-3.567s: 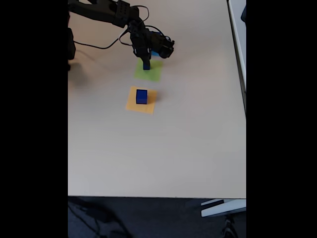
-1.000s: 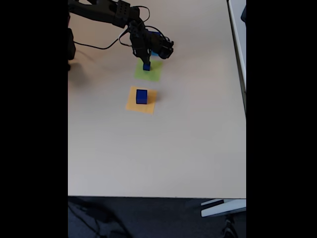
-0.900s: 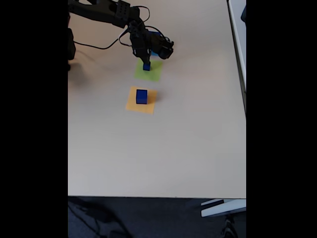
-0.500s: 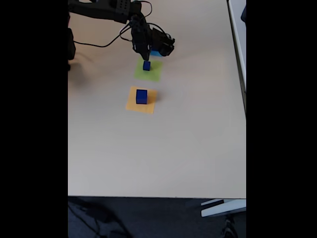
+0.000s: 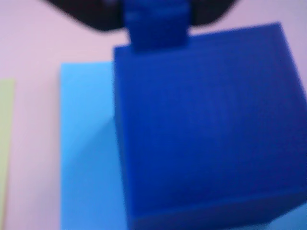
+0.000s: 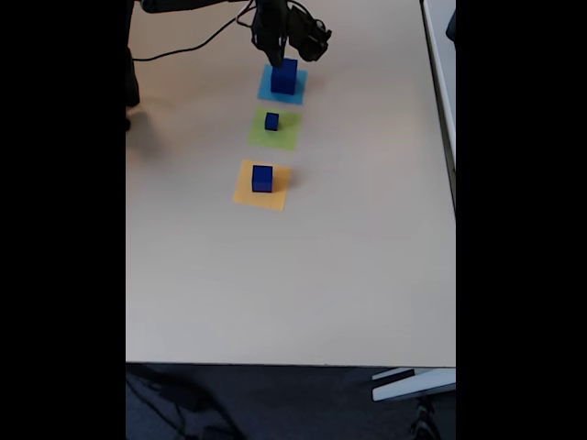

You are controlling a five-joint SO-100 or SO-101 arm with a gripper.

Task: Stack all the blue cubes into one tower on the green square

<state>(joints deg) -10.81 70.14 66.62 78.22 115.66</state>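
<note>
Three blue cubes stand in a row in the fixed view. The large one is on a light-blue patch, the small one on the green square, and the medium one on an orange patch. My gripper hangs just above the far side of the large cube, nearly closed on a small blue object. Blurred in the wrist view, the large cube is very close, with a small blue object between dark fingers at its top edge. A strip of the green square shows at the left.
The black arm and its cable come in from the table's top left. A table edge and a white object run along the right side. Bare beige tabletop spreads in front of the patches.
My gripper closed on a small blue object, left the small cube on the green square, and moved back and up to the large cube on the light-blue patch.
</note>
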